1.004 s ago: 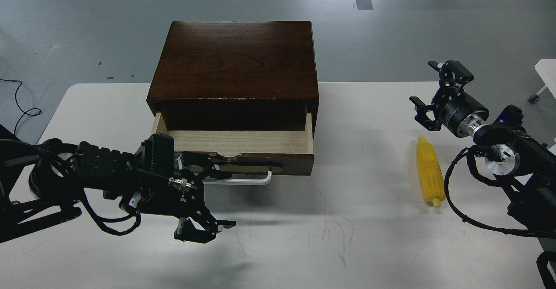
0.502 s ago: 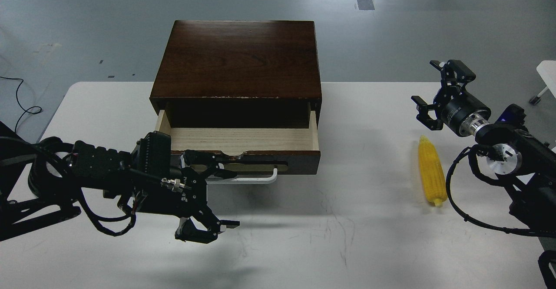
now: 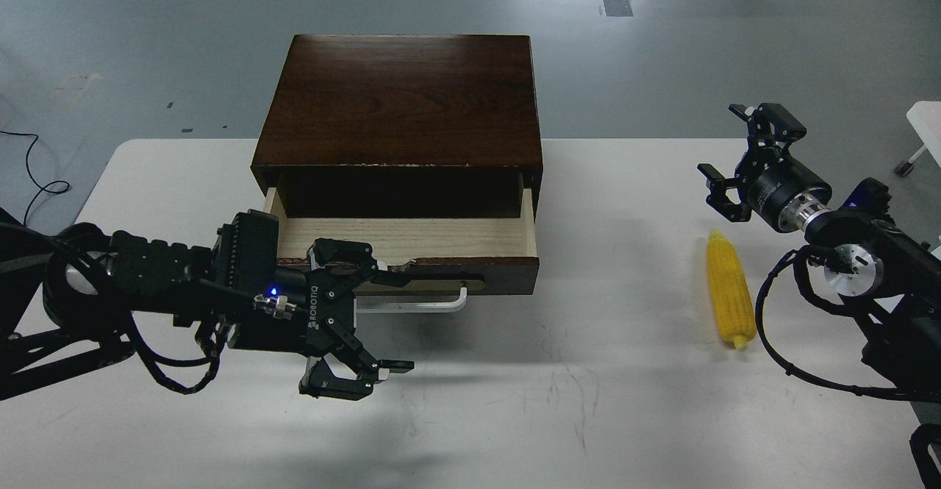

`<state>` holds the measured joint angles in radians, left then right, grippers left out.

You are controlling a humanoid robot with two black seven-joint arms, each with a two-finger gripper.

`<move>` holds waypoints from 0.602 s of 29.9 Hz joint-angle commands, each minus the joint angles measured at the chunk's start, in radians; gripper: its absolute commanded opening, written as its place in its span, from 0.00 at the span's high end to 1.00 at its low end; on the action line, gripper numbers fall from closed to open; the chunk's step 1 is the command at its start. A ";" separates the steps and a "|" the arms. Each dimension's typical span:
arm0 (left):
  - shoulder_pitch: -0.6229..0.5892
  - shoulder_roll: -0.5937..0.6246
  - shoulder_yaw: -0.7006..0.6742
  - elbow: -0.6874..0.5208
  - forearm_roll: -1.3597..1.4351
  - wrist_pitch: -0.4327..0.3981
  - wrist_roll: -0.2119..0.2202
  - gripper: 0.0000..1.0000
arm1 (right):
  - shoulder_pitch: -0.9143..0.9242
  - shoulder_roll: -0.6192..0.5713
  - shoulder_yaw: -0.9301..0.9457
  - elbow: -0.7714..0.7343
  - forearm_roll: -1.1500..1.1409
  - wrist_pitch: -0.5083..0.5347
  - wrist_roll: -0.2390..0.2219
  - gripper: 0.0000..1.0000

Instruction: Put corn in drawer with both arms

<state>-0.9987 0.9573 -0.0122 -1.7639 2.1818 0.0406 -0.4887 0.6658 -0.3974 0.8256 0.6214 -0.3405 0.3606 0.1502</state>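
The yellow corn (image 3: 728, 298) lies on the white table (image 3: 603, 371) at the right, tapered end pointing away from me. The dark brown cabinet (image 3: 397, 99) stands at the table's back middle with its drawer (image 3: 404, 237) pulled out, pale wood interior showing and empty. The white bar handle (image 3: 426, 306) runs along the drawer's front. My left gripper (image 3: 386, 318) is open just in front of the handle's left part, one finger up by the chipped drawer edge, the other low over the table. My right gripper (image 3: 739, 152) is open and empty, hovering beyond the corn's far end.
The cabinet's back overhangs the table's far edge above the grey floor. A white furniture piece (image 3: 926, 118) stands off the table at the far right. Black cables hang around both forearms. Scuffed bare tabletop lies between the drawer and the corn.
My left gripper has turned at the wrist and shifted slightly right in front of the handle, still open. The cabinet and drawer shifted slightly right. The right gripper and the corn have barely moved.
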 commanded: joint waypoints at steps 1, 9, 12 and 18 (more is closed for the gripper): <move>0.000 0.034 -0.002 0.000 0.000 0.124 0.000 0.01 | 0.000 0.002 0.000 -0.008 0.000 0.000 0.000 0.00; -0.001 0.113 -0.014 0.000 0.000 0.418 0.000 0.01 | 0.000 0.006 0.000 -0.012 0.000 0.001 0.000 0.00; -0.011 0.113 -0.031 0.000 -0.031 0.420 0.000 0.01 | 0.000 0.006 0.000 -0.012 0.000 0.001 0.000 0.00; -0.028 0.086 -0.185 0.008 -0.793 0.348 0.000 0.01 | 0.001 0.006 0.000 -0.009 0.000 0.001 0.000 0.00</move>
<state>-1.0193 1.0581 -0.1219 -1.7620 1.7717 0.4366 -0.4888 0.6658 -0.3911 0.8252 0.6091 -0.3405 0.3621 0.1503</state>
